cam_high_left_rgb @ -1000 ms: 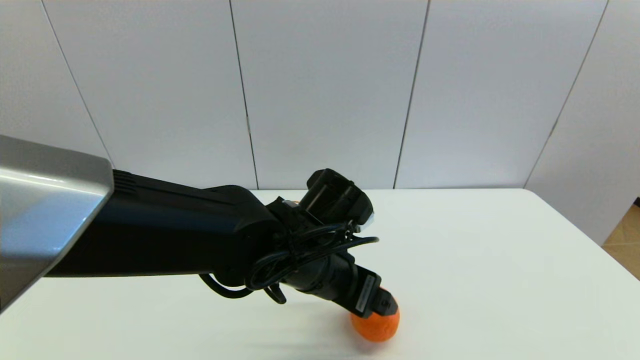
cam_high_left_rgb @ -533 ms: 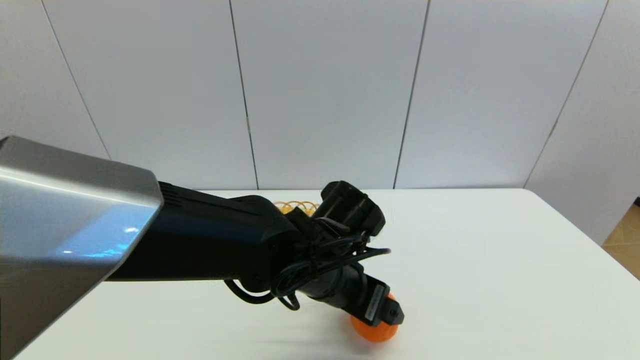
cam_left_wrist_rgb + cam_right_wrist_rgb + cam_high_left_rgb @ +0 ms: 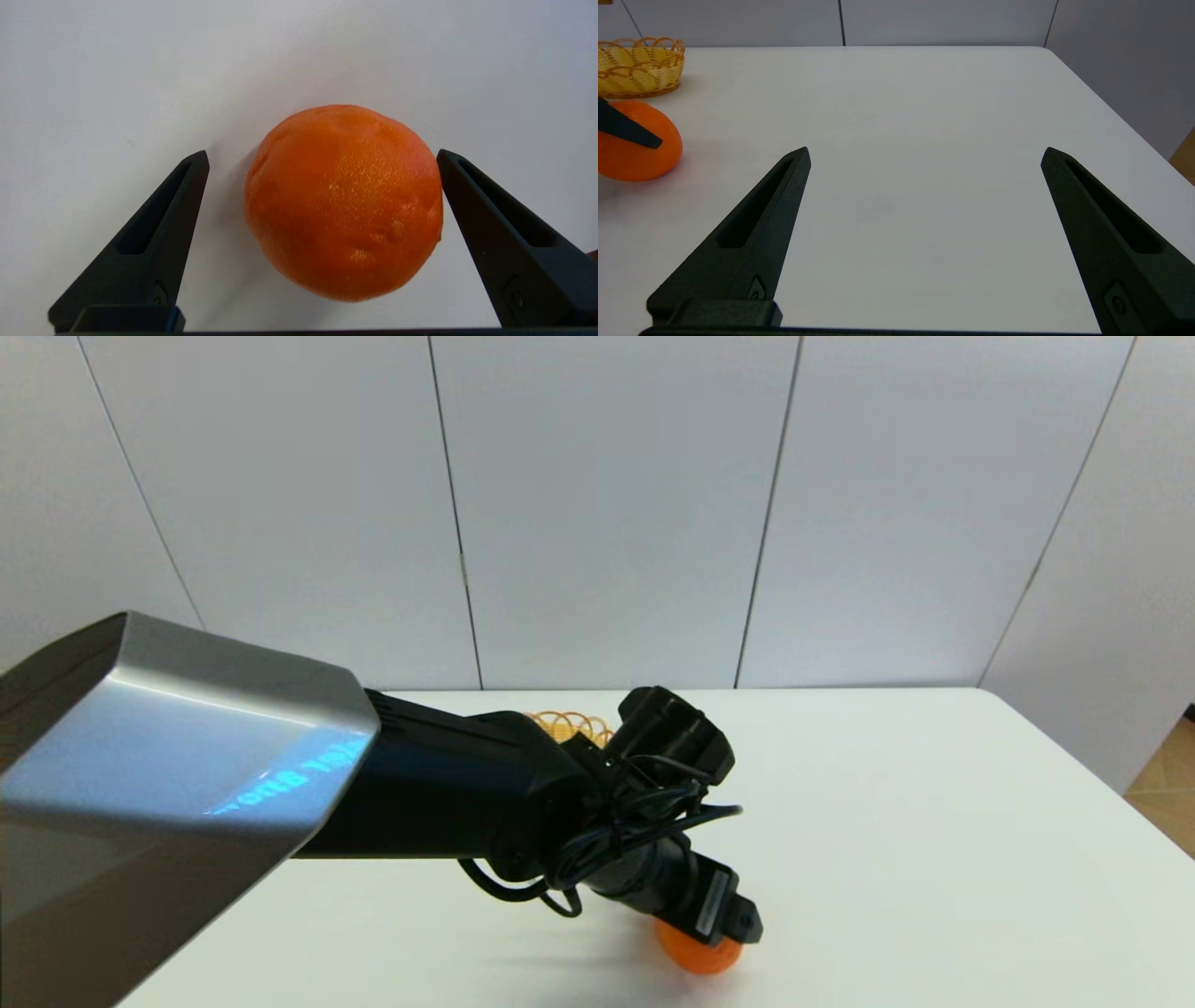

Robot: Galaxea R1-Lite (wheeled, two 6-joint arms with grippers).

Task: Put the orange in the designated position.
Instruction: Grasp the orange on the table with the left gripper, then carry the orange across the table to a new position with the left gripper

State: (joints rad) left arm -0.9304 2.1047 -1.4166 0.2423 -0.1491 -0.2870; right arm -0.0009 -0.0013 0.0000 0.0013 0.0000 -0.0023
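Note:
The orange [image 3: 343,200] lies on the white table [image 3: 934,840] near its front edge, mostly hidden under my left gripper [image 3: 721,922] in the head view, where only its lower part [image 3: 698,957] shows. In the left wrist view the left gripper [image 3: 322,154] is open and straddles the fruit, one finger close against its side and the other a small gap away. My right gripper [image 3: 925,150] is open over bare table with nothing between its fingers. It sees the orange [image 3: 637,144] off to one side, with a left finger [image 3: 626,128] across it.
A yellow wicker basket [image 3: 640,67] stands beyond the orange near the table's far edge; its rim [image 3: 569,723] peeks out behind my left arm. A panelled white wall backs the table.
My left arm has reached further forward and to the right, lowering its gripper over the orange so less of the fruit shows. The orange has stayed in place.

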